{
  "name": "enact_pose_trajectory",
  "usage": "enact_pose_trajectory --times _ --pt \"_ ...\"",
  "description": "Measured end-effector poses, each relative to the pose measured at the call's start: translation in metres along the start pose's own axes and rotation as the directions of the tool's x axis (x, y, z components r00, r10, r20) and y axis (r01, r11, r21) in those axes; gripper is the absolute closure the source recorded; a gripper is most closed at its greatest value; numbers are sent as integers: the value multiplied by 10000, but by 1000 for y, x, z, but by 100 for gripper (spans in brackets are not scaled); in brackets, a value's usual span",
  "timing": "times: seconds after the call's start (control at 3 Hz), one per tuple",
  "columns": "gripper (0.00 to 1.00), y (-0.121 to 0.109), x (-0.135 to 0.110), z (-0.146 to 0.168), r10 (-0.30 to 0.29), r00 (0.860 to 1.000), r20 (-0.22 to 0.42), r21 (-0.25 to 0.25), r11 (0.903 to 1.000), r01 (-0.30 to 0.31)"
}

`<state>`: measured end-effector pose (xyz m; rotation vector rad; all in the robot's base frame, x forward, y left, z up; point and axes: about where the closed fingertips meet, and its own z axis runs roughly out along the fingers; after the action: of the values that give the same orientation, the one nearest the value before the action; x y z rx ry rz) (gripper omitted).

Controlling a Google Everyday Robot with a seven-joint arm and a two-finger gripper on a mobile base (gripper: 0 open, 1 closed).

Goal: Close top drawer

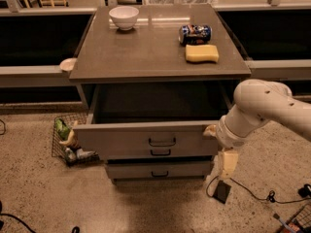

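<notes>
camera view: top drawer [126, 139] is pulled well out from under the bench [141, 57], front panel facing the camera, small dark bar handle [162, 142] at its centre. judged stiff and fairly heavy, on slides; no grip needed, a flat push on the front panel near the handle should run it in straight, while a push at one end may skew it. the tool [226, 160] hangs from the pale arm just beside the drawer's right front corner; cannot tell how far open it is or whether it holds anything. drawer inside is dark, nothing seen in it. white bowl [124, 17] looks empty. wire basket [58, 147] on the floor at left holds green and pale items.
</notes>
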<state>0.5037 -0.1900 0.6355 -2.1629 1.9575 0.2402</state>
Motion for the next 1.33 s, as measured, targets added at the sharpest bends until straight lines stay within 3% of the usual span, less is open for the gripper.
enact_pose_trajectory --times 0.33,0.67,1.33 --pt "0 -3 -2 1 -413 9991 59 47 9991 413" --pt "18 -24 0 12 -810 9964 232 243 9965 804" --pt "66 -86 15 29 -1030 9947 10 764 9918 1026"
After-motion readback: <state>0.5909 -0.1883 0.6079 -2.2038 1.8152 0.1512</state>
